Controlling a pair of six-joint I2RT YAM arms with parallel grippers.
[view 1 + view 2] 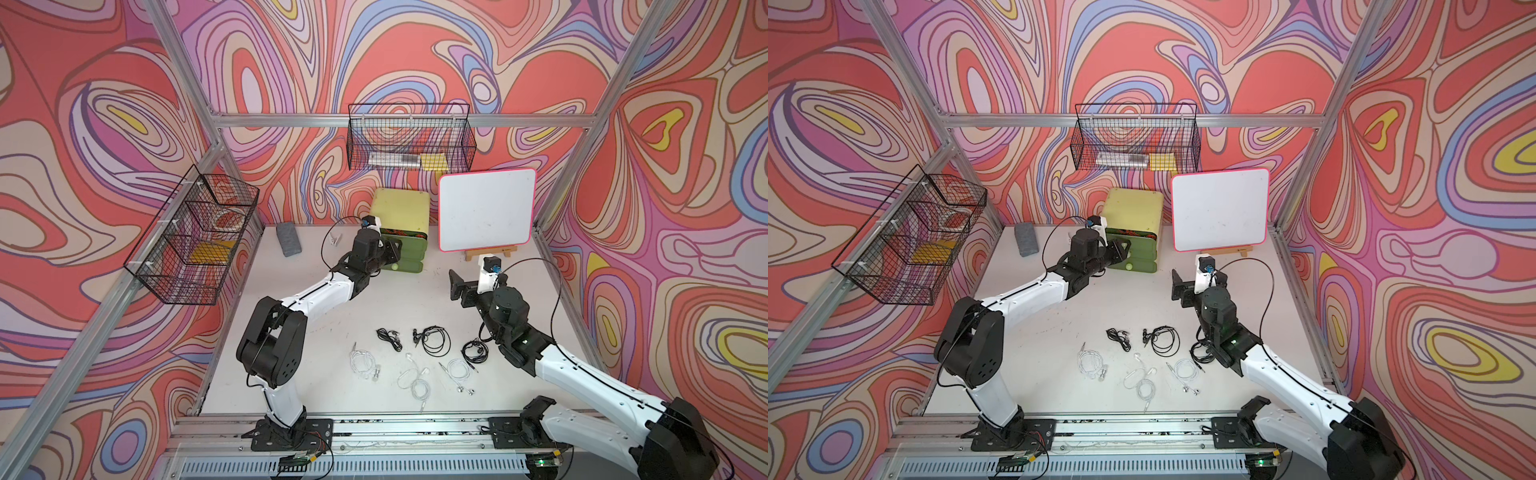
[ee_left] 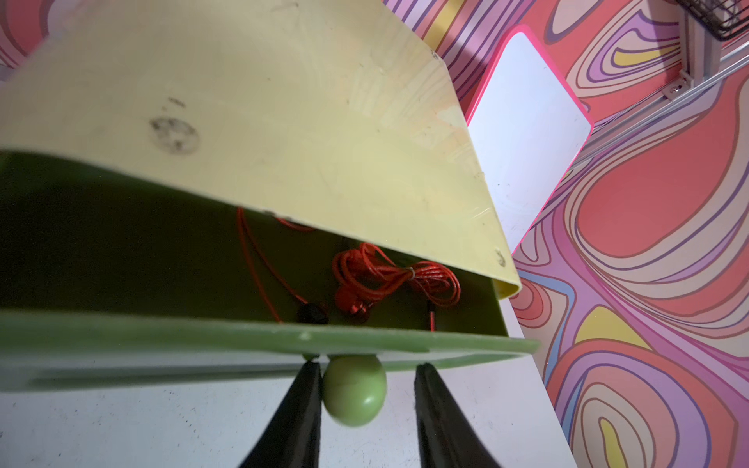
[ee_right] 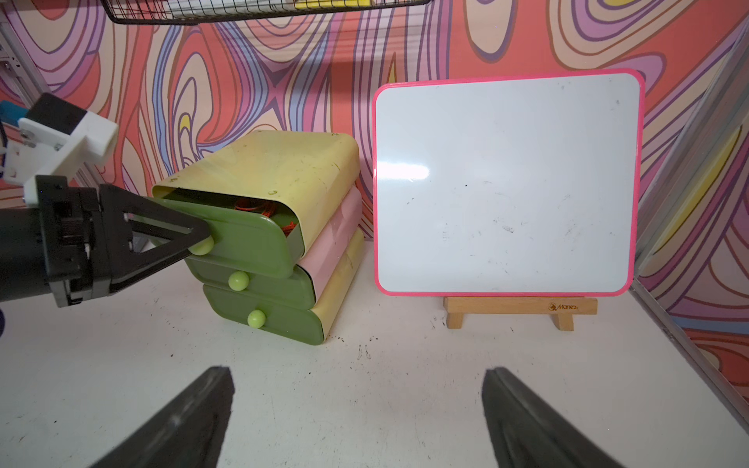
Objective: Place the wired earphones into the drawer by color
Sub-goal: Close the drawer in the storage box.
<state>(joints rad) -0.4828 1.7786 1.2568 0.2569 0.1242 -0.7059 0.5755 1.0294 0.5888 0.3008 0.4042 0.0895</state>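
Observation:
The drawer [image 1: 401,208] [image 1: 1133,208] [image 3: 283,170] cabinet stands at the back of the table, its top drawer [image 3: 247,239] pulled out. Red-orange wired earphones [image 2: 389,275] [image 3: 255,206] lie coiled inside it. My left gripper [image 2: 367,366] [image 1: 392,253] is open around the top drawer's round knob [image 2: 353,391]; one finger touches the knob, the other stands apart from it. Three black earphones [image 1: 389,337] [image 1: 434,338] [image 1: 473,351] and three white ones [image 1: 363,363] [image 1: 415,380] [image 1: 459,372] lie on the near table. My right gripper [image 3: 358,370] [image 1: 455,282] hangs open and empty above the table.
A pink-framed whiteboard [image 1: 486,210] on a wooden easel stands right of the cabinet. A grey block [image 1: 289,237] and a white clip [image 1: 334,239] lie at the back left. Wire baskets [image 1: 409,141] [image 1: 195,237] hang on the back and left walls.

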